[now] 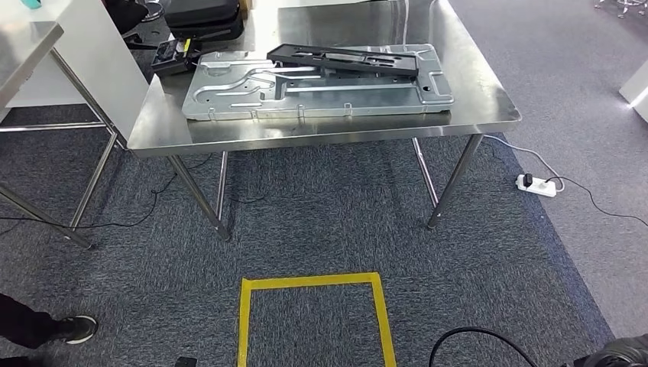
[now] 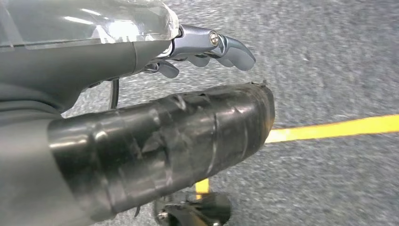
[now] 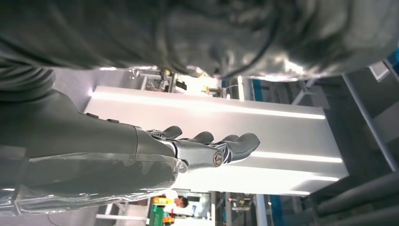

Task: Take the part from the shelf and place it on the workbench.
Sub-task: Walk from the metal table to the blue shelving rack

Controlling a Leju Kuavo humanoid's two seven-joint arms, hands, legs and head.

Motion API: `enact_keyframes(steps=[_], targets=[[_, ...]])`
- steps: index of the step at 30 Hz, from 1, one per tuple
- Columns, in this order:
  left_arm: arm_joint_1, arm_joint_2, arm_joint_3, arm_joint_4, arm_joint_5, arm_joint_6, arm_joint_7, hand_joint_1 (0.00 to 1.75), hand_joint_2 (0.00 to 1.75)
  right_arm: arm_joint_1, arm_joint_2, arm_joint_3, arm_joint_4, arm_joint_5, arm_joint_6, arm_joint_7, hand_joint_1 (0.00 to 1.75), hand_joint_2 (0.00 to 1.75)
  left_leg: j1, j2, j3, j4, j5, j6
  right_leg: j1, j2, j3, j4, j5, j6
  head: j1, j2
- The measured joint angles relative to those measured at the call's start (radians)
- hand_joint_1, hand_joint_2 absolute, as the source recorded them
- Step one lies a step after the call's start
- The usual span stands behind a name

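One black part [image 1: 344, 58] is lying on one large silver stamped panel [image 1: 317, 90], both resting on the steel bench [image 1: 489, 92] — far from the yellow floor square [image 1: 315, 317]. One power strip [image 1: 536, 183] is sitting right of the bench legs. The left hand [image 2: 188, 52] and right hand [image 3: 202, 146] are hanging with fingers loosely apart — holding nothing.

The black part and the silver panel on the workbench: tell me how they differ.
Colour: the black part is matte black, the silver panel bright pressed metal.
Size: the black part is narrow and shorter; the silver panel is much wider and longer.
Position: the silver panel lies flat on the workbench; the black part rests on top of the panel, along its far side.
Shared: both are flat, elongated pieces with ribs and cut-outs, untouched by either hand.
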Motion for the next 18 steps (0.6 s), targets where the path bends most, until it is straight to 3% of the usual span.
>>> enact_keyframes(steps=[1,2,3,5,6,8,9,11,13,14,15,16,18], targets=[[0.000,0.000,0.000,0.000,0.000,0.000,0.000,0.00,0.00,0.001,-0.001,0.001,0.000,-0.003,0.000,0.000,0.00,0.00,-0.001,0.000,0.034,-0.030,0.030,0.005,0.002,0.000,-0.013,0.004,0.009,0.001,0.000,0.000],[-0.001,0.000,0.001,0.000,0.000,0.000,0.000,0.00,0.00,0.001,-0.002,0.002,-0.001,-0.005,0.000,0.000,0.00,0.00,-0.002,-0.001,0.083,-0.093,0.057,0.013,0.004,0.001,-0.024,0.008,0.017,0.002,0.000,0.000],[-0.002,0.001,0.001,0.000,0.000,0.000,0.000,0.00,0.00,0.002,-0.003,0.003,-0.003,-0.005,0.000,0.000,0.00,0.00,-0.005,-0.002,0.137,-0.171,0.066,0.023,0.006,0.001,-0.032,0.010,0.024,0.004,0.000,0.000],[-0.004,0.003,0.002,0.000,0.000,0.000,-0.001,0.00,0.00,0.002,-0.004,0.004,-0.007,-0.004,0.000,0.000,0.00,0.00,-0.011,-0.003,0.210,-0.292,0.054,0.038,0.005,-0.001,-0.041,0.011,0.039,0.013,0.000,0.000],[-0.004,0.004,0.002,0.000,-0.001,0.000,-0.001,0.00,0.00,0.003,-0.004,0.005,-0.008,-0.003,0.000,0.000,0.00,0.00,-0.015,-0.003,0.220,-0.317,0.047,0.042,0.004,-0.002,-0.043,0.008,0.048,0.019,0.000,0.000],[-0.003,0.003,0.002,0.000,-0.001,0.000,-0.001,0.00,0.00,0.004,-0.005,0.006,-0.009,-0.002,0.000,0.000,0.00,0.00,-0.014,0.000,0.214,-0.335,0.064,0.049,0.001,-0.002,-0.044,0.003,0.059,0.032,0.000,0.000],[-0.003,0.003,0.002,0.000,-0.001,0.000,-0.001,0.00,0.00,0.005,-0.006,0.006,-0.010,-0.002,0.000,0.000,0.00,0.00,-0.011,0.002,0.209,-0.342,0.077,0.055,0.002,0.000,-0.049,0.012,0.045,0.038,0.000,0.000],[-0.003,0.002,0.003,0.000,-0.001,0.000,-0.001,0.00,0.00,0.006,-0.009,0.006,-0.012,-0.002,0.000,0.000,0.00,0.00,-0.005,0.007,0.190,-0.352,0.103,0.064,0.000,0.006,-0.072,0.083,-0.035,0.048,0.001,0.000],[-0.003,0.001,0.003,0.000,-0.001,0.000,-0.001,0.00,0.00,0.007,-0.012,0.006,-0.013,-0.002,0.000,0.000,0.00,0.00,-0.005,0.008,0.162,-0.347,0.122,0.067,-0.004,0.008,-0.104,0.208,-0.121,0.056,0.001,0.000],[-0.003,0.001,0.003,0.000,-0.001,0.000,-0.001,0.00,0.00,0.008,-0.013,0.006,-0.014,-0.002,0.000,0.000,0.00,0.00,-0.005,0.009,0.146,-0.341,0.130,0.066,-0.006,0.008,-0.109,0.255,-0.134,0.061,0.001,0.000],[-0.002,0.001,0.003,0.000,-0.001,0.000,-0.001,0.00,0.00,0.008,-0.014,0.006,-0.014,-0.002,0.000,0.000,0.00,0.00,-0.004,0.010,0.130,-0.334,0.138,0.064,-0.009,0.008,-0.100,0.272,-0.123,0.064,0.001,0.000],[-0.002,0.001,0.003,0.000,-0.001,0.000,-0.001,0.00,0.00,0.008,-0.016,0.006,-0.014,-0.002,0.000,0.000,0.00,0.00,-0.003,0.010,0.113,-0.325,0.144,0.061,-0.012,0.007,-0.073,0.255,-0.096,0.067,0.001,0.000],[-0.003,0.000,0.003,0.000,-0.001,0.000,-0.001,0.00,0.00,0.008,-0.018,0.006,-0.014,-0.002,0.000,0.000,0.00,0.00,-0.002,0.010,0.082,-0.301,0.151,0.053,-0.016,0.007,0.020,0.136,-0.056,0.070,0.001,0.000]])
